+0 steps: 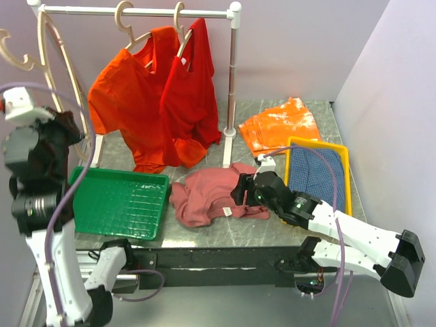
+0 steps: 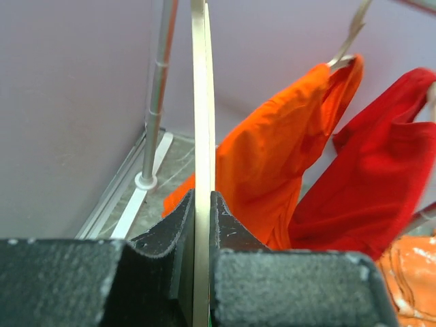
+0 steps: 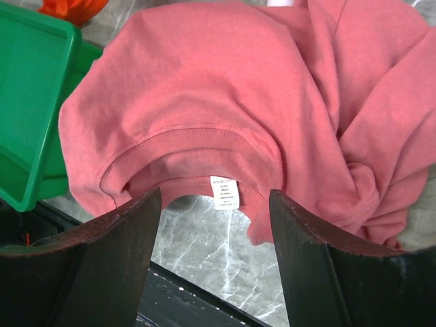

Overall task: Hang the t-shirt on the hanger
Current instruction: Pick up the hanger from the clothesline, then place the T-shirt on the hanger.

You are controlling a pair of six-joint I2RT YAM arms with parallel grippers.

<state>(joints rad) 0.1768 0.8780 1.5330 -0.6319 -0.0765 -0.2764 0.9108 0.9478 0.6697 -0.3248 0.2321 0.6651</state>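
Noted left claw (image 2: pixel 202 204) pinched nearly shut on pale beige wooden clothes hanger (image 2: pixel 202 102), held edge-on. Found right claw (image 3: pixel 214 218) spread wide, empty; dusty-rose cotton t-shirt (image 3: pixel 204 82) crumpled on tabletop (image 3: pixel 211 252) directly beneath. Judged shirt ungrasped, hanging not begun.

Marble table (image 1: pixel 211 235) bears green tray (image 1: pixel 119 201), t-shirt (image 1: pixel 204 197), yellow tray (image 1: pixel 318 142), folded orange cloth (image 1: pixel 281 126).

hanger (image 2: pixel 200 102) cropped by top edge, t-shirt (image 3: pixel 225 88) sleeves perhaps tucked under
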